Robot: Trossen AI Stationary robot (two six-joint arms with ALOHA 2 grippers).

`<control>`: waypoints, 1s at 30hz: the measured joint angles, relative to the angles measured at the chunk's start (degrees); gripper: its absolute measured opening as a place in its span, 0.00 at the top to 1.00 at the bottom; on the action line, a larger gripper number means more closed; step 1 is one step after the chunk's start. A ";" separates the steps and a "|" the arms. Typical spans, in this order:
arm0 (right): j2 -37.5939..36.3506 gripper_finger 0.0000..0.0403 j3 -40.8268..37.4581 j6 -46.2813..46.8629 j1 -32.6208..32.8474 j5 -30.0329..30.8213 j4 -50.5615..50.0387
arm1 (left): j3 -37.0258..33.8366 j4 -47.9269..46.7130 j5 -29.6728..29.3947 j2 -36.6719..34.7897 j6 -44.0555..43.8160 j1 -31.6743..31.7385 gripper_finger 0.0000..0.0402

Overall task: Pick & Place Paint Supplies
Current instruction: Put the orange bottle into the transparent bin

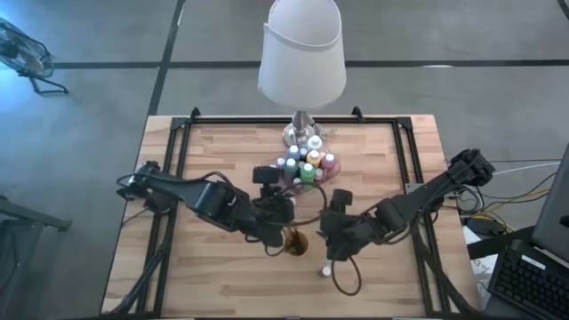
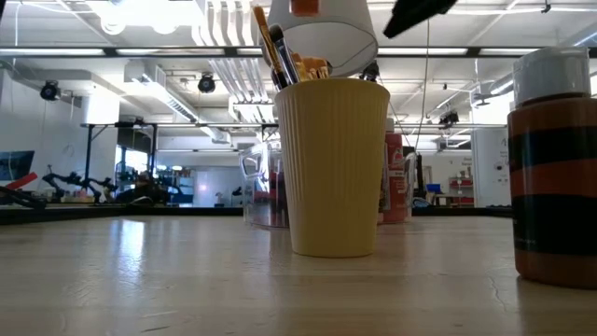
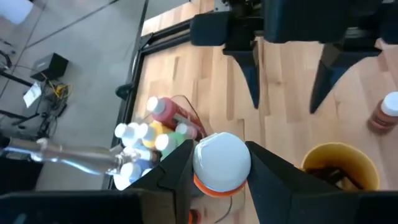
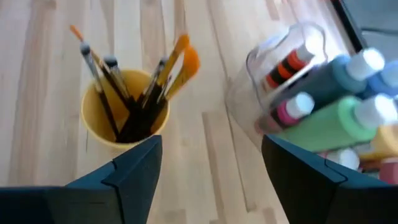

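A clear tray near the lamp holds several white-capped paint bottles. A yellow cup in front of it stands on its base with dark-handled brushes sticking up out of it. My left gripper hangs between tray and cup, shut on an orange paint bottle. My right gripper is open just right of the cup, with nothing between its fingers; the left wrist view shows its fingertips spread apart above the wood. A brown bottle stands alone near the cup. My left gripper pinches the orange bottle between its two fingers, one on each side just below the white cap. The cap faces back toward the wrist. The bottle's lower part is hidden behind the cap and the fingers. It is held up off the table, beside the tray.
A lamp with a white shade stands on its metal base at the far middle, right behind the tray. A black frame runs along the table's left, far and right sides. Bare wood lies at the near left and near right.
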 joint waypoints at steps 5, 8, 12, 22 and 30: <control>0.00 0.32 -1.75 2.77 0.13 0.23 -2.36 | 0.02 -2.73 -0.06 -1.71 -1.16 0.79 0.68; 0.00 0.35 -3.35 3.65 0.04 0.38 -2.55 | 0.00 -4.30 0.09 -1.91 -2.25 1.79 0.68; -1.06 0.38 -6.98 6.04 0.07 1.83 -2.78 | -0.88 -5.63 0.12 -2.88 -2.59 3.67 0.68; -16.55 0.44 -25.66 14.59 0.09 4.85 5.06 | -17.24 3.38 3.44 -12.43 -2.76 10.32 0.68; -31.24 0.40 -40.18 8.16 0.02 3.57 25.09 | -38.86 24.94 15.35 -24.22 2.21 17.64 0.67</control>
